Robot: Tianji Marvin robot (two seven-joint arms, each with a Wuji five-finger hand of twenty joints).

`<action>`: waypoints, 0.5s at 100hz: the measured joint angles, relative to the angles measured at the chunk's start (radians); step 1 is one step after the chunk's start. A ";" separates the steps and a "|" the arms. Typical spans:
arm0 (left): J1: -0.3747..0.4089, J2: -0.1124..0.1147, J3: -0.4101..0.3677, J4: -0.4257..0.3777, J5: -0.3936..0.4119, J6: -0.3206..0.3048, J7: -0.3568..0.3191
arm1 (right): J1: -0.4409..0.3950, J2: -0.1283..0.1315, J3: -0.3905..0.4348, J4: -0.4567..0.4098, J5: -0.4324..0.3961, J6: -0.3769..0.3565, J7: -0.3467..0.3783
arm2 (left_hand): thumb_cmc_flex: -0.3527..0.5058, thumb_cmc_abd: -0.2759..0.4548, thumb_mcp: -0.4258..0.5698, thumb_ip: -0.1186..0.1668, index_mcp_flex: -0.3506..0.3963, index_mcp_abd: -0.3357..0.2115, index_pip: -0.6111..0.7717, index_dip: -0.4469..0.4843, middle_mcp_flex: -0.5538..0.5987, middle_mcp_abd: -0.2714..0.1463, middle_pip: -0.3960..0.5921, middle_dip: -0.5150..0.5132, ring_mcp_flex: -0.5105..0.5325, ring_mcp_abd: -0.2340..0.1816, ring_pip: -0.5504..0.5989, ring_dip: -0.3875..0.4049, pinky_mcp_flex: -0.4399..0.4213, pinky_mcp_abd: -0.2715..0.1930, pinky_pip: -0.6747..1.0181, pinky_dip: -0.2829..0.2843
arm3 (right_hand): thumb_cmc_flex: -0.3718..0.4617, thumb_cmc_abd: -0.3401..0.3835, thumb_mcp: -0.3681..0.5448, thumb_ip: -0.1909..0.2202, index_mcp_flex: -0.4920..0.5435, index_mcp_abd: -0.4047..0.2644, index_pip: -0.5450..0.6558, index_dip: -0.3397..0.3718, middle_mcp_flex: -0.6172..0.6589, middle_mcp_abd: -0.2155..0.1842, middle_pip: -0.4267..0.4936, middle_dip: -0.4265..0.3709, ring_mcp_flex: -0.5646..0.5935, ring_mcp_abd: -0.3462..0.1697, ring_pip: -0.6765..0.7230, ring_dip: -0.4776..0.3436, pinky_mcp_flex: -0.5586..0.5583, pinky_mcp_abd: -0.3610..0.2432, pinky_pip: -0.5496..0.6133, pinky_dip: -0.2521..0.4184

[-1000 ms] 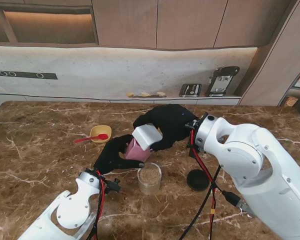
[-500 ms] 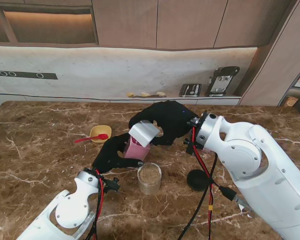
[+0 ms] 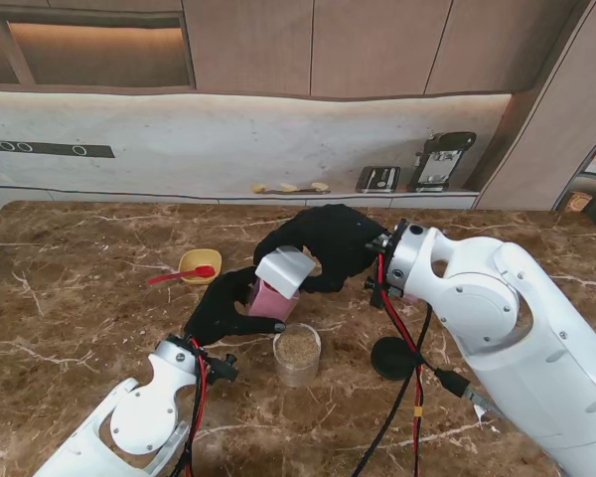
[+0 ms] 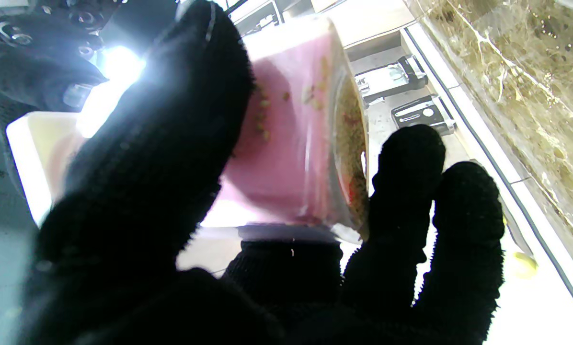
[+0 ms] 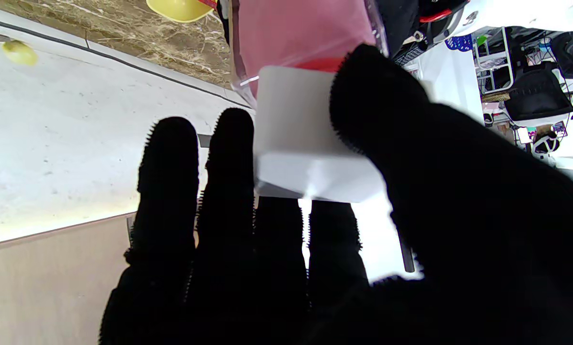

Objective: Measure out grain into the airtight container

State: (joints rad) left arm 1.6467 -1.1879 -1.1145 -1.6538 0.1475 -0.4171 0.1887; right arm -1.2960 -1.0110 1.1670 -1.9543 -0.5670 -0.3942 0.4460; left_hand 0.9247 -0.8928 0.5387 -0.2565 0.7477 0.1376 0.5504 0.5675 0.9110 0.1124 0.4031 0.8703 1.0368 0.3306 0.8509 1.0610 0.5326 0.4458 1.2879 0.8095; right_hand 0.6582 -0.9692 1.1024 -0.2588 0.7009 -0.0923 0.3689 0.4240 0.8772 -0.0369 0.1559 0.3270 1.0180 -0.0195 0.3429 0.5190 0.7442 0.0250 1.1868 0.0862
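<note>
Over mid-table: left hand (image 3: 222,306) gripping pink container (image 3: 271,297) from the left side, thumb (image 4: 162,143) wrapping one face, fingers (image 4: 406,191) curling round the other, closed firmly on it. Holding it tilted above the table, just behind the glass jar (image 3: 297,354). Grain flecks sticking to the pink wall in the left wrist view (image 4: 286,143). Right hand (image 3: 323,243) reaching in from the right, pinching the white lid (image 3: 284,270) on top of the pink container, thumb (image 5: 377,110) pressing over the lid (image 5: 305,139), fingers (image 5: 229,158) lying along its far side, partly curled, clamped on the lid. Whether lid is seated or lifted off, cannot tell. Glass jar standing upright nearer to me, open-topped, filled with brownish grain close to the rim. Black round lid (image 3: 392,358) lying flat right of the jar, apart from it. Yellow bowl (image 3: 200,265) with red spoon (image 3: 182,274) resting across it, well to the left.
</note>
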 measured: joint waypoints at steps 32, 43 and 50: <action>-0.003 0.000 0.007 0.008 -0.001 -0.003 0.010 | 0.006 0.000 -0.016 -0.021 -0.029 0.039 0.013 | 0.000 0.000 0.000 0.000 0.000 -0.002 0.000 0.001 0.000 0.000 0.000 -0.003 0.000 0.008 0.000 0.000 0.000 0.000 0.000 0.000 | -0.013 0.040 -0.064 0.001 -0.001 0.000 -0.013 -0.036 0.006 0.000 0.000 0.030 0.001 -0.001 0.053 0.013 0.029 0.000 -0.052 0.246; -0.005 -0.001 0.013 0.014 -0.002 -0.004 0.013 | 0.012 0.002 -0.017 -0.033 -0.015 0.076 0.058 | 0.000 0.000 0.000 0.000 0.001 -0.006 0.000 0.001 0.000 0.000 0.000 -0.007 0.000 0.008 0.000 0.000 0.000 0.000 0.000 0.000 | -0.013 0.053 -0.097 0.002 -0.001 0.001 -0.012 -0.077 0.011 0.000 -0.001 0.051 0.002 -0.002 0.067 0.013 0.032 0.000 -0.050 0.258; -0.005 -0.001 0.015 0.015 -0.002 -0.004 0.013 | 0.019 0.005 -0.019 -0.036 -0.006 0.085 0.077 | 0.000 0.000 0.000 0.000 0.001 -0.010 0.000 0.001 0.000 -0.004 0.000 -0.009 0.000 0.008 0.000 0.000 0.000 0.000 0.000 0.000 | -0.013 0.063 -0.123 0.002 -0.002 0.005 -0.008 -0.094 0.015 0.001 -0.001 0.055 0.002 -0.002 0.073 0.013 0.031 0.001 -0.050 0.270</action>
State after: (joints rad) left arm 1.6420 -1.1888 -1.0991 -1.6388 0.1457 -0.4214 0.2019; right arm -1.2773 -1.0062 1.1481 -1.9907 -0.5725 -0.3091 0.5231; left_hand 0.9247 -0.8931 0.5387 -0.2565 0.7486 0.1271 0.5504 0.5685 0.9110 0.1081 0.4031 0.8608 1.0368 0.3391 0.8509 1.0610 0.5325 0.4459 1.2879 0.8097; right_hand 0.6453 -0.9065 0.9798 -0.2568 0.6993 -0.0872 0.3606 0.3300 0.8925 -0.0359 0.1552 0.3824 1.0195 -0.0212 0.4159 0.5320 0.7753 0.0256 1.1367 0.3563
